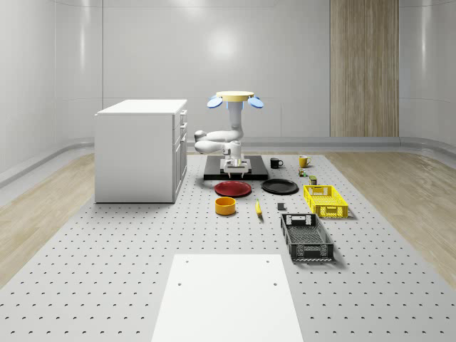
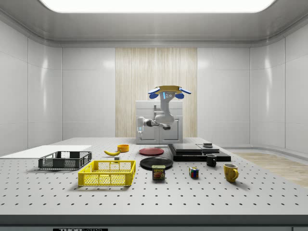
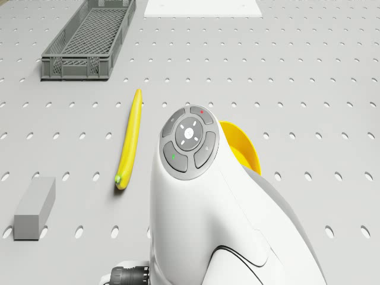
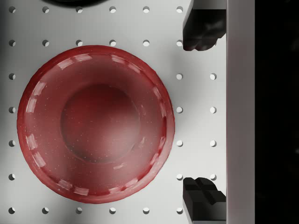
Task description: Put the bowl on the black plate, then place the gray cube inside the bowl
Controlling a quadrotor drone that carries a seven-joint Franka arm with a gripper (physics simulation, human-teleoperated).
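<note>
– So which step was in hand, going by the whole-scene view?

– The first, and barely begun, by my reading. The bowl sat on the table, in front of the red plate and well apart from the black plate. The drone hovered over the front edge of the pad, beside the cabinet. The gripper hung low under it, short of the bowl.

– And the cube?

– It lay near the banana, too small there to say more.

– Did the side view add anything?

– It confirmed the hover: the drone was clear of everything, with the arm bent below it. The bowl stood beyond the banana, and nothing was on the black plate.

– The drone view?

– The arm covered part of the bowl. The cube lay apart from the banana.

– And the wrist view?

– The gripper was spread wide and held nothing. Its fingertips touched nothing, and the red plate lay below and to one side of them.

– So what did the next move call for?

– Probably carrying the gripper past the red plate to the bowl, then lowering it so the jaws straddled the rim before closing.
</note>
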